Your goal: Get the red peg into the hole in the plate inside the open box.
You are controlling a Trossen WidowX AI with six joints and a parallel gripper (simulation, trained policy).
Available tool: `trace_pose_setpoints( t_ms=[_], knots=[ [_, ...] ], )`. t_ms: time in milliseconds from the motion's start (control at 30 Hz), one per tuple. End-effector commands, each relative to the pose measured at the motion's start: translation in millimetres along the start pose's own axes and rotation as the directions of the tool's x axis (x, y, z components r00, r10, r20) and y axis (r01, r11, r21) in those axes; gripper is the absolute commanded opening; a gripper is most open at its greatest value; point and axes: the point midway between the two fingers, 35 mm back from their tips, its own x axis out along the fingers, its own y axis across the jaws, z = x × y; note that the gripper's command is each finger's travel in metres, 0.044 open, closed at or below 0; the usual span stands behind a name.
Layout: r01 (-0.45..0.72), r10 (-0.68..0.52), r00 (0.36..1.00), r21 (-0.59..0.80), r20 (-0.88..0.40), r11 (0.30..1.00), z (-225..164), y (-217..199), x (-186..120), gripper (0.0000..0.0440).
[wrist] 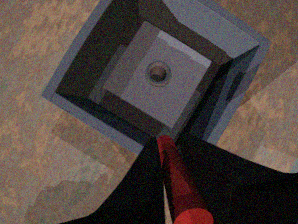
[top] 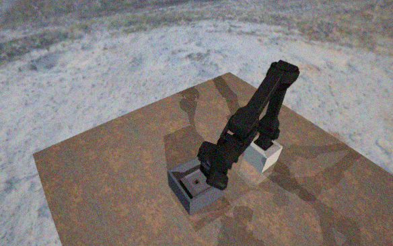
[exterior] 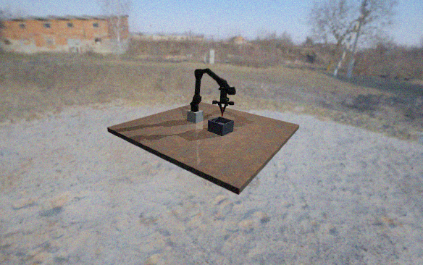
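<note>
The black two-fingered claw (exterior: pixel 222 111) (wrist: pixel 168 142) is closed on the slim, round red peg (exterior: pixel 222 112) (wrist: pixel 181 182), which sits between its tapered fingers. In the wrist view one end of the peg is close to the camera and the other points toward the box. The exterior view shows claw and peg above the rim of the open, square blue-grey box (top: pixel 206 200) (exterior: pixel 221 129) (wrist: pixel 75 111), with the peg out of the hole.

Inside the box lies a square grey plate (top: pixel 189 181) (wrist: pixel 142 97) with a round hole (top: pixel 196 182) (wrist: pixel 158 74) near its middle. Dark gaps separate the plate from the walls. In the wrist view the fingertips overlap the box's near corner, and the hole lies beyond them, apart from the peg's tip.

The jointed black arm (top: pixel 256 111) (exterior: pixel 214 74) reaches over from a pale, block-shaped pedestal (top: pixel 273 158) (exterior: pixel 195 116). Brown board shows between pedestal and box, and the box stands well in from the edges of the flat, rusty-brown board (top: pixel 111 161) (exterior: pixel 217 153).

From the top, the arm covers one corner of the box and hides the peg. The wrist view cuts off the box's far corner. In the exterior view the near walls hide the plate, and the peg is a tiny red streak.
</note>
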Motion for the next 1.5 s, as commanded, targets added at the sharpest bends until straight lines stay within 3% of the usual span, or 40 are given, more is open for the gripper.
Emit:
trace_pose_setpoints(
  t_ms=[0, 600, 800, 867, 1033, 1333, 1467],
  knots=[
    [0.005, -0.005, 1.0, 0.014, -0.013, 1.0, 13.0, -0.4, 7.1, 0.0],
    [0.027, -0.02, 0.996, 0.082, -0.085, 0.996, 51.5, -8.5, 57.7, 0.0008],
    [0.045, -0.038, 0.993, 0.056, -0.115, 0.997, 49.4, -12.6, 78.3, 0.0137],
    [0.055, -0.05, 0.991, 0.043, -0.123, 0.998, 50.1, -12.9, 83.3, 0.0151],
    [0.048, -0.043, 0.993, 0.035, -0.114, 0.998, 62.9, -6.0, 92.3, 0.0271],
    [0.026, -0.025, 0.998, 0.023, -0.066, 0.999, 92.8, 4.4, 99.0, 0.0429],
    [0.001, 0.0, 1.0, 0.036, -0.022, 0.999, 110.8, 8.8, 98.0, 0.044]
  ],
)
